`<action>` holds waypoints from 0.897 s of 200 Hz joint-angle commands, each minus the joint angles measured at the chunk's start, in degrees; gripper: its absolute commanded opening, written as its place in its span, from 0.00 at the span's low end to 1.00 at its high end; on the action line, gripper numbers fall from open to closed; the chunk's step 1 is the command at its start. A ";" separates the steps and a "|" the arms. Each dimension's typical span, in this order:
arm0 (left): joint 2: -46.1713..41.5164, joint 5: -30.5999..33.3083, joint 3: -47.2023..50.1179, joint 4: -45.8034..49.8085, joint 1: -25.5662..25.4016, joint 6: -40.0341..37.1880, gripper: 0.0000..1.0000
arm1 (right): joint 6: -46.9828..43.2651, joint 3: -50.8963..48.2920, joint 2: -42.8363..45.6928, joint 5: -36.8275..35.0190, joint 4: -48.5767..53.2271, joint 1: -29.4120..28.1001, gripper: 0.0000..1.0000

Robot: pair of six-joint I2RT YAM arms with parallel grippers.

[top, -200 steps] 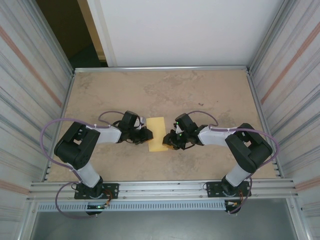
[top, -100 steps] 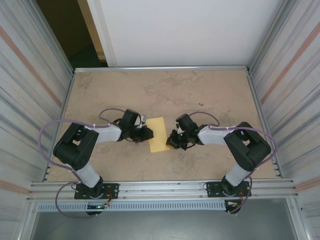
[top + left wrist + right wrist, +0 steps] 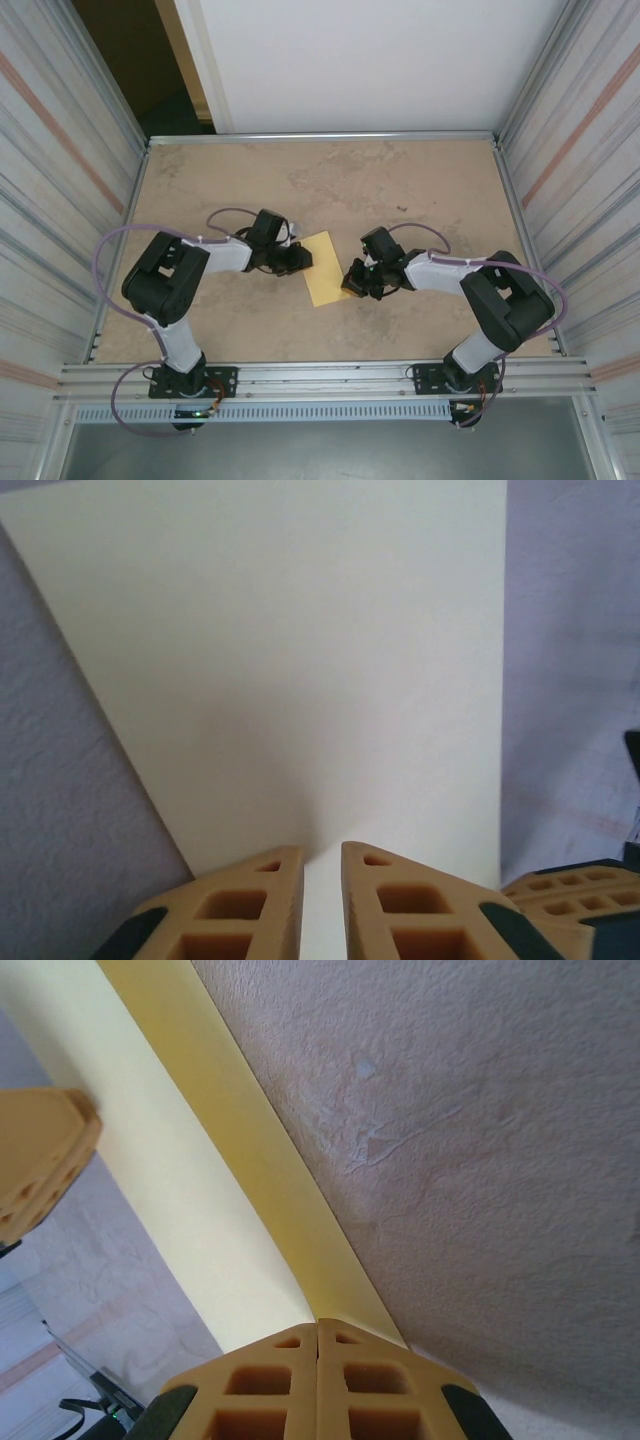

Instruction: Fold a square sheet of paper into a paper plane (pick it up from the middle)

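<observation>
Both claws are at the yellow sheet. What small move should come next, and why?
Probably lower the sheet flat onto the table and press its fold: the left claw rests part open at one edge, the right claw is shut on the opposite side, and a doubled layer shows there.

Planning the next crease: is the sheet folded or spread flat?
Folded: the square sheet of paper shows two overlapping layers in the right wrist view.
</observation>
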State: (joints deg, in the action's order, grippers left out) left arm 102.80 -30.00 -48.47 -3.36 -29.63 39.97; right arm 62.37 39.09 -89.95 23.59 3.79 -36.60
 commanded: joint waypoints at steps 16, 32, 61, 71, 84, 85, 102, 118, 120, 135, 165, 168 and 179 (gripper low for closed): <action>2.18 0.50 -2.99 3.97 0.17 -0.41 0.18 | -1.11 0.27 0.30 0.78 2.17 0.31 0.00; 2.92 0.64 -3.21 4.65 0.10 -0.62 0.18 | -1.20 0.95 -0.35 1.21 2.70 0.27 0.00; 3.97 0.35 -3.57 5.72 0.01 -1.67 0.18 | -1.50 1.73 -0.64 1.72 2.96 0.23 0.04; 4.11 0.37 -3.58 5.89 0.01 -1.95 0.18 | -1.68 1.96 -0.45 1.66 3.40 0.28 0.06; 4.25 0.30 -3.57 6.14 0.01 -2.19 0.18 | -1.79 1.98 -0.14 1.57 3.88 0.25 0.08; 4.25 0.34 -3.57 6.15 0.01 -2.31 0.18 | -1.76 1.96 -0.05 1.51 3.91 0.27 0.08; 4.29 0.28 -3.56 6.18 0.01 -2.63 0.18 | -1.81 2.03 0.37 0.65 5.32 0.25 0.11; 4.41 0.29 -3.56 6.26 0.01 -2.78 0.18 | -2.16 2.37 0.90 -0.88 7.22 -0.05 0.13; 4.42 0.27 -3.56 6.26 0.01 -2.81 0.18 | -2.16 2.34 0.98 -0.91 7.31 -0.05 0.13; 4.59 0.23 -3.47 6.08 -0.01 -2.83 0.18 | -2.08 2.31 1.01 -0.59 7.38 -0.08 0.11; 4.69 0.21 -3.30 5.82 0.01 -2.70 0.18 | -1.64 2.20 0.83 -0.35 6.78 -0.15 0.08; 4.68 0.20 -3.30 5.74 0.02 -2.70 0.18 | -1.57 2.09 0.75 -0.32 6.64 -0.17 0.08; 4.68 0.20 -3.21 5.73 0.01 -2.57 0.18 | -1.46 1.97 0.75 -0.22 5.78 -0.21 0.05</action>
State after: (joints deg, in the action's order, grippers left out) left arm 105.23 -30.61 -51.92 -0.84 -29.58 38.74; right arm 61.17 39.97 -89.97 23.79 9.08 -36.67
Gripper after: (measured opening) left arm 0.178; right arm 0.073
